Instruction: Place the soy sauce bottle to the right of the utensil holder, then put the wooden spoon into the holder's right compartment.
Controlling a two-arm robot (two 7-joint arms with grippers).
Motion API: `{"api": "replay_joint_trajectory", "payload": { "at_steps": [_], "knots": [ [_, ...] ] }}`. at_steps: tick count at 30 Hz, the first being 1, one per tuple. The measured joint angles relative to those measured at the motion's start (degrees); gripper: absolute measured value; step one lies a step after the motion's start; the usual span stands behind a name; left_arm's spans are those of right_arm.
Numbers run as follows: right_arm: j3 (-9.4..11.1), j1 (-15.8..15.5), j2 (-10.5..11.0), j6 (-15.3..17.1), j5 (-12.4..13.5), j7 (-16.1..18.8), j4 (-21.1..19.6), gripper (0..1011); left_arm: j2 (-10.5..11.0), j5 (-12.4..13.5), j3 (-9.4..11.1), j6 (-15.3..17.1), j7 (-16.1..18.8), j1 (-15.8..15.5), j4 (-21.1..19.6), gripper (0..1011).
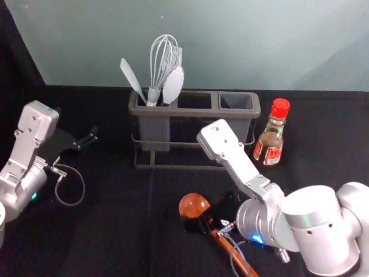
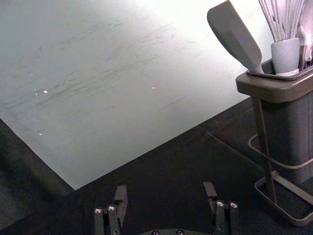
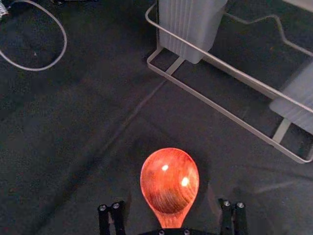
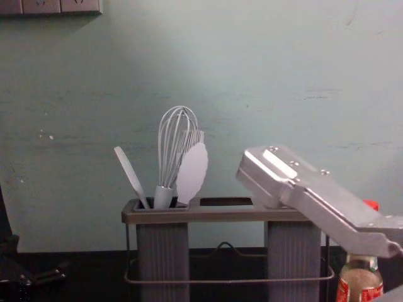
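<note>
Right hand (image 1: 209, 214) spread wide astride the wooden spoon (image 1: 193, 205), left hand (image 1: 88, 139) open, left of the utensil holder (image 1: 196, 112)

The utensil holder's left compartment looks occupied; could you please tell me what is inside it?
A whisk, a spatula leaning outward, a broad rounded utensil and, partly behind that, a pronged utensil. Their lower ends are hidden by the ribbed compartment wall.

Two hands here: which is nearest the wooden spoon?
The right hand: open, one finger on each side of the wooden spoon. The left hand, also open, is left of the utensil holder.
</note>
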Motion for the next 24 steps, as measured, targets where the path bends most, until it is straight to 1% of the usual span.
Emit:
{"api": "replay_joint_trajectory", "payload": {
  "at_steps": [4,10,19,24],
  "knots": [
    [-0.01,1.21,-1.04,0.56,-0.14,0.86,2.16,1003,0.00,0.00,0.00,0.00,0.00,0.00,0.00,1011],
    [-0.39,2.18,-1.92,0.71,-0.93,1.42,4.19,1003,0.00,0.00,0.00,0.00,0.00,0.00,0.00,1011],
    [-0.63,2.73,-2.87,0.59,-2.39,1.75,6.04,1003,0.00,0.00,0.00,0.00,0.00,0.00,0.00,1011],
    [-0.62,2.72,-3.22,0.57,-3.00,2.09,6.30,1003,0.00,0.00,0.00,0.00,0.00,0.00,0.00,1011]
  ]
}}
